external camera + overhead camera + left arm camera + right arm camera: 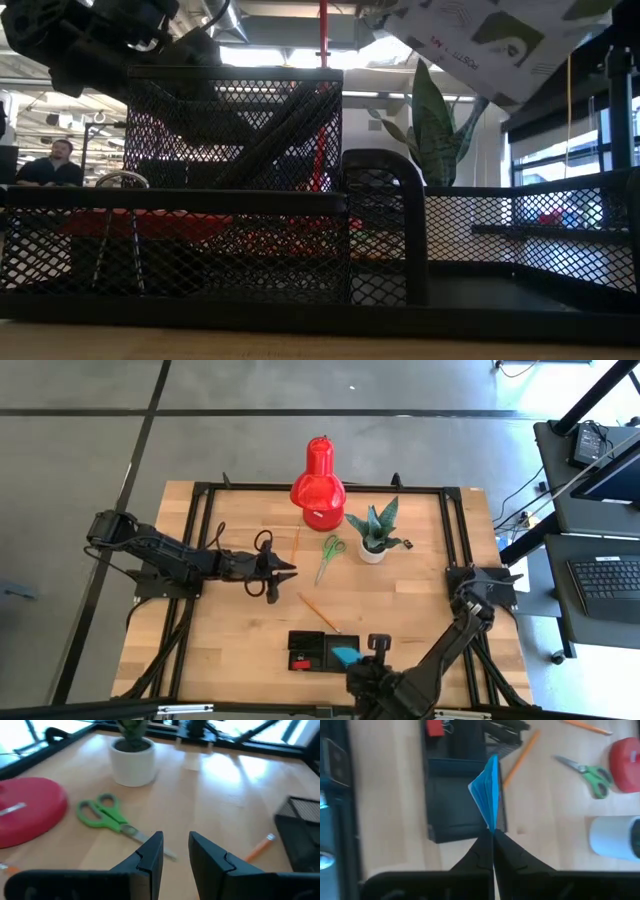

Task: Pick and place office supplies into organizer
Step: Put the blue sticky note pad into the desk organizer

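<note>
The black mesh organizer (312, 651) sits near the table's near edge and fills the low view (240, 240). A small red piece (435, 727) and black clips lie in one compartment. My right gripper (493, 834), at the organizer's right end (360, 660), is shut on the blue note pad (487, 790). My left gripper (175, 851) is open and hovers at mid table (287, 571), just left of the green-handled scissors (330, 556) (107, 815). One orange pencil (318, 612) lies between scissors and organizer. Another pencil (296, 541) lies near the red lamp. My right gripper pinches the blue note pad by one narrow end (492, 822) between its two fingertips, reaching in from the table's near side. The pad stands out beyond the fingers, edge-on with its sheets fanned, and is lifted clear above the organizer's wide compartment (455, 805).
A big red lamp-like object (318, 485) and a green plant in a white pot (374, 532) stand toward the far edge, close to the scissors. A black frame rail (200, 560) runs around the tabletop. Bare wood lies to the organizer's left and right.
</note>
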`<state>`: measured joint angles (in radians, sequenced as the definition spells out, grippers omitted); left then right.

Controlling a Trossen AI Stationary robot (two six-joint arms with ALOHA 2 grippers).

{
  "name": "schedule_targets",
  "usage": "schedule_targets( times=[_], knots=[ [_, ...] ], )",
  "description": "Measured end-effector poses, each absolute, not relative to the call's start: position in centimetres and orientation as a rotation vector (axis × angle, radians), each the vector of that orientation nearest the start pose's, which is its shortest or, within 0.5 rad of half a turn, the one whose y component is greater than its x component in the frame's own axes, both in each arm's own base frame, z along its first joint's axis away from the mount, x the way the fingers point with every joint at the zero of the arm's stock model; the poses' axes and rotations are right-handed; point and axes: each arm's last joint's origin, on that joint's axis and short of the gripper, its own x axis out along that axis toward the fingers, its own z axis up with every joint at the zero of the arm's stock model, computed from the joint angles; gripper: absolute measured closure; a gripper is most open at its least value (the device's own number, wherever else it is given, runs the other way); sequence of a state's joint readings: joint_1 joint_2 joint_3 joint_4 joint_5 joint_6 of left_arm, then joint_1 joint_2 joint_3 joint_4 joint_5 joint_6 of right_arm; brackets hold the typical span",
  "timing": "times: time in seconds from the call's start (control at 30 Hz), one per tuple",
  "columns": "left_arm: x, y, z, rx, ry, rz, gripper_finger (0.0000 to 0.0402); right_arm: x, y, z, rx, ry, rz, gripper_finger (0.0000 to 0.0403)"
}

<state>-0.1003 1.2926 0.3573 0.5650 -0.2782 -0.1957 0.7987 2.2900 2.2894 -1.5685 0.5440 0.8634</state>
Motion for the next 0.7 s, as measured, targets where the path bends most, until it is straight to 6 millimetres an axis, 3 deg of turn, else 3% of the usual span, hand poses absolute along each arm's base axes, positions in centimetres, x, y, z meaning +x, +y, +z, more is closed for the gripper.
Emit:
schedule_targets(
  times=[0.13,0.7],
  knots=[
    [23.0,-1.9,16.1,-0.065,0.355,0.177,0.0315,32.4,30.5,26.7,-0.207,1.158,-0.316,0.0403],
    [22.9,-1.9,16.0,-0.049,0.363,0.173,0.0315,35.8,29.1,21.2,-0.269,1.33,-0.341,0.0403]
  ],
)
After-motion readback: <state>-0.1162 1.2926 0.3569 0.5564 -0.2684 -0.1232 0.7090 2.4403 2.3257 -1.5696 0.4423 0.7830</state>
